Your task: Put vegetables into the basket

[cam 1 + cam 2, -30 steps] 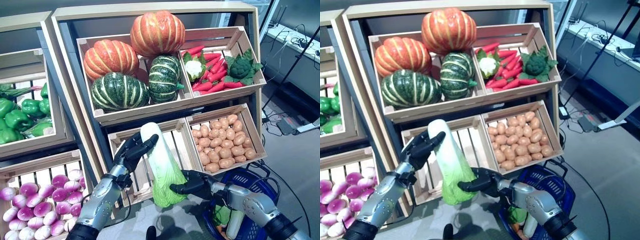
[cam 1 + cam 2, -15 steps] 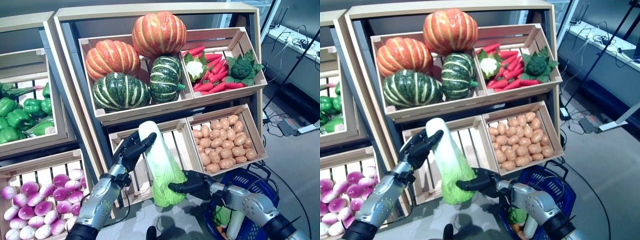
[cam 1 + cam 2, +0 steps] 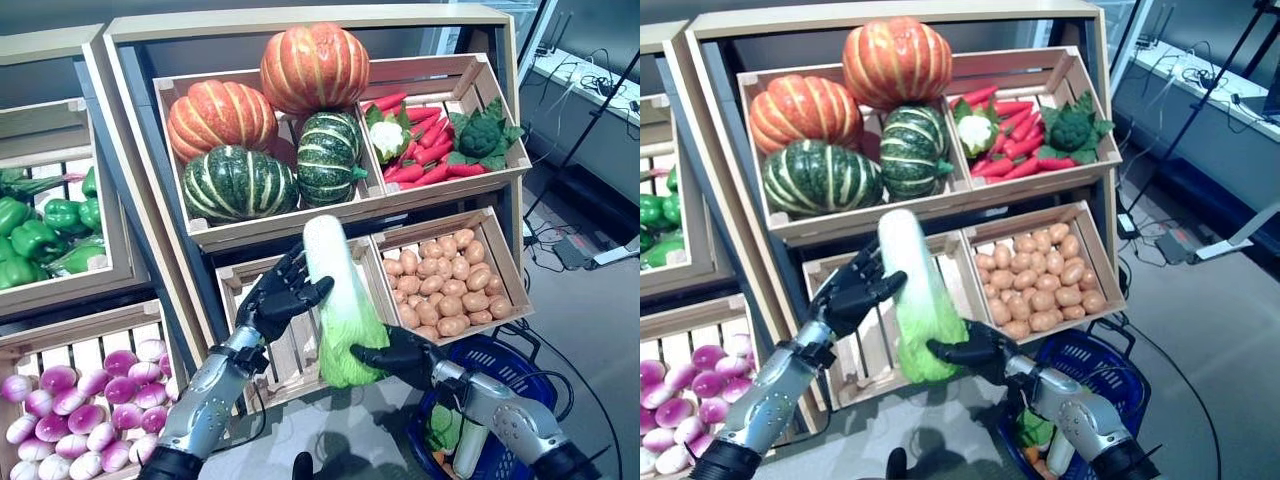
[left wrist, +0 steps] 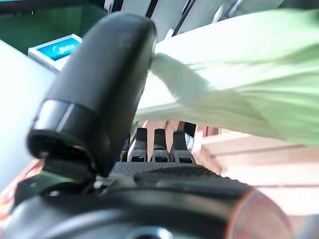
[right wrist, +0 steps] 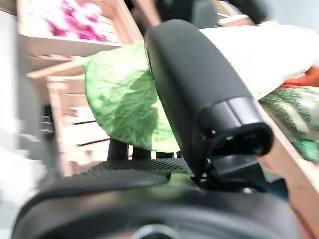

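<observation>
Cabbage (image 3: pixel 342 300) in right hand (image 3: pixel 398 355), left hand (image 3: pixel 278 300)

Napa cabbage (image 3: pixel 340 300) upright, white stem up, before empty middle crate.

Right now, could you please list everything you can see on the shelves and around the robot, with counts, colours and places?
Napa cabbage: one, white stem, green leaves, held upright before the empty middle crate.
Pumpkins: two orange, two dark green striped, upper left crate.
Chili peppers: a pile, red, upper right crate.
Cauliflower: one, white, same crate.
Broccoli: one, dark green, same crate.
Potatoes: many, tan, lower right crate.
Green peppers: several, far left crate.
Turnips: many, purple and white, bottom left crate.
Basket: one, blue, low right, some vegetables inside.
Left robot hand: dark, fingers against the cabbage's stem.
Right robot hand: dark, curled round the leafy end.
</observation>
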You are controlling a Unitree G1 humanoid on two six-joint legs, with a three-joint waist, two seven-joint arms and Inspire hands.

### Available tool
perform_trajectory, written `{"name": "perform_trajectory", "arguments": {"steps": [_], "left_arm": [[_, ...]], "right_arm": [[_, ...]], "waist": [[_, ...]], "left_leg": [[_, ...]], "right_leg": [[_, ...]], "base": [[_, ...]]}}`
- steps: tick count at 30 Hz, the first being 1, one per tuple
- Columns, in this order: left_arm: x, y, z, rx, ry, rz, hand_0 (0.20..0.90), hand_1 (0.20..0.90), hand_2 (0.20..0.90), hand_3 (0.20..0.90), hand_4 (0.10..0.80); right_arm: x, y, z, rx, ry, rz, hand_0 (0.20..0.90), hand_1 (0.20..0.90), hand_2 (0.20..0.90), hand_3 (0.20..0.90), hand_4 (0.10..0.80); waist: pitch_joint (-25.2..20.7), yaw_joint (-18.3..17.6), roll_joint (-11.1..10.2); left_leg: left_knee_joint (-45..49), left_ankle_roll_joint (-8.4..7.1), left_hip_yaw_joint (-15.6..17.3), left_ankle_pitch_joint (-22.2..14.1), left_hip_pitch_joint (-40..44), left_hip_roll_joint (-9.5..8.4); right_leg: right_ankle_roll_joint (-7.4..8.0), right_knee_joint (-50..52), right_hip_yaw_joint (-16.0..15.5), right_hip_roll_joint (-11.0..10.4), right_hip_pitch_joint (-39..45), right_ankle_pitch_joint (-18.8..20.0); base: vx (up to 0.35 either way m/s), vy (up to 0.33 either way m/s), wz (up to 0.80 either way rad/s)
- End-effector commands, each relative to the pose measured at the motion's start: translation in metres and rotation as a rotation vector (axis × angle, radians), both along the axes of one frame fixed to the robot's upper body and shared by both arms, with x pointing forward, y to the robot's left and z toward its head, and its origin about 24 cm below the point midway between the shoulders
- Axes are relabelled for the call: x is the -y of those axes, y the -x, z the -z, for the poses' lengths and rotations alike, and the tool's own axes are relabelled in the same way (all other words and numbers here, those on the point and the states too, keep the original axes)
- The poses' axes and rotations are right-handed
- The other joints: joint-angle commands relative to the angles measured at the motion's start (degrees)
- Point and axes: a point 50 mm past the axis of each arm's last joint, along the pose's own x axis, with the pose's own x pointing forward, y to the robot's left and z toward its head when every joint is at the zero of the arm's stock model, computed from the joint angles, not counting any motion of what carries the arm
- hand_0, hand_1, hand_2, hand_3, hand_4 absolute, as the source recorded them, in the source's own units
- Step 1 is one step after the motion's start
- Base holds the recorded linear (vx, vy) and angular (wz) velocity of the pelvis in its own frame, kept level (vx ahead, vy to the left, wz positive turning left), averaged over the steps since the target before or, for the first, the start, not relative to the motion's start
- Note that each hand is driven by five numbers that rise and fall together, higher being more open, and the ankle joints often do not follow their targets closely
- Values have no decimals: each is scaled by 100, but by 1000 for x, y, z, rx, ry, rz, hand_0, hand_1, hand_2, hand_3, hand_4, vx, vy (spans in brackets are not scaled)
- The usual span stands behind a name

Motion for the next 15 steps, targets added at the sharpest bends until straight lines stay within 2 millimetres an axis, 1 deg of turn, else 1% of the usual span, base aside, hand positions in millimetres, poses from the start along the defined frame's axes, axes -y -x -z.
{"name": "perform_trajectory", "arguments": {"steps": [1,5,8,9,12,15], "left_arm": [[10,-16,-41,202,76,63,900,900,900,900,800],[11,-14,-40,195,97,76,900,900,900,900,800],[11,-14,-40,189,101,78,900,900,900,900,800],[11,-14,-39,185,104,82,900,900,900,900,800],[7,-14,-40,183,111,68,900,900,900,900,800],[1,-13,-40,189,117,33,900,900,900,900,800]], "right_arm": [[7,-28,-76,389,-271,161,300,300,300,300,400],[24,-30,-85,449,-333,315,300,300,300,300,400],[34,-30,-87,472,-364,401,300,300,300,300,400],[41,-30,-89,484,-387,462,300,300,300,300,400],[60,-29,-87,492,-434,635,300,300,300,300,400],[74,-29,-83,483,-458,759,300,300,300,300,400]], "waist": [[-220,30,-66],[-185,-13,-58],[-176,-25,-52],[-163,-40,-42],[-89,-73,-16],[35,-112,23]], "left_leg": [[12,-178,163,-776,464,184],[12,-183,171,-795,430,200],[12,-188,158,-795,401,198],[12,-192,164,-790,384,205],[12,-188,231,-777,364,224],[12,-160,302,-743,345,239]], "right_leg": [[89,63,202,-337,-436,649],[79,31,222,-300,-456,642],[76,4,228,-284,-460,647],[69,-5,236,-271,-472,645],[56,84,284,-247,-558,607],[31,296,389,-223,-726,532]], "base": [[-60,-10,-2],[-42,-10,-4],[-37,-13,-2],[-53,-15,-1],[-56,4,-6],[-52,20,-13]]}}
